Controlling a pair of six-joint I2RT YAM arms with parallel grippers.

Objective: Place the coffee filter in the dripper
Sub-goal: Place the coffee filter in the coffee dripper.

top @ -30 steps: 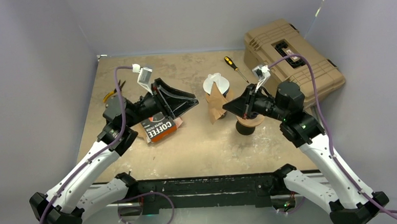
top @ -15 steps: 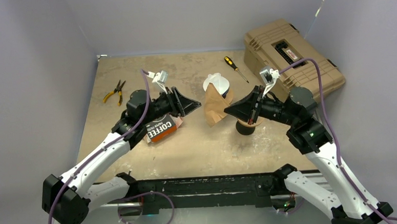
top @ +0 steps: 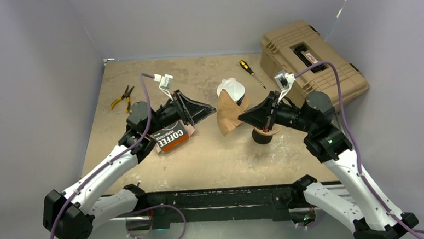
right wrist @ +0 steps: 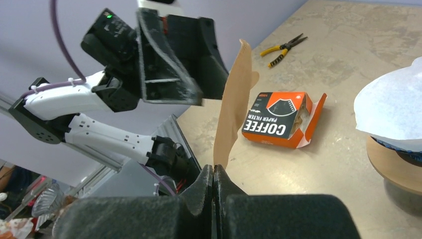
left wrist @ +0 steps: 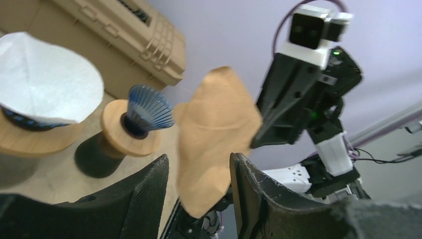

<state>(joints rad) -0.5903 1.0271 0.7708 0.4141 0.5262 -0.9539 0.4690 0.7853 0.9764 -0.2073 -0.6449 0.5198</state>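
Drawn slightly toward the left edge, left gripper (top: 209, 110) stands with its jaws apart, just beside the brown coffee filter (top: 227, 114). Right gripper (right wrist: 213, 172) pinches the filter's bottom corner, holding it aloft mid-desk. The empty dripper (left wrist: 147, 112) stands beneath, and a white-lined dripper (top: 231, 89) sits farther back.

The right hand (top: 241, 116), holding the brown filter (top: 227, 114), seems to overhang the empty dripper (left wrist: 148, 106), blocking approach from above.

dripper (top: 262, 137) half hidden under right arm (top: 302, 115), toolbox (left wrist: 149, 45) cropped

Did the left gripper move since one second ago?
Yes: the left gripper moved down, closer to the table.
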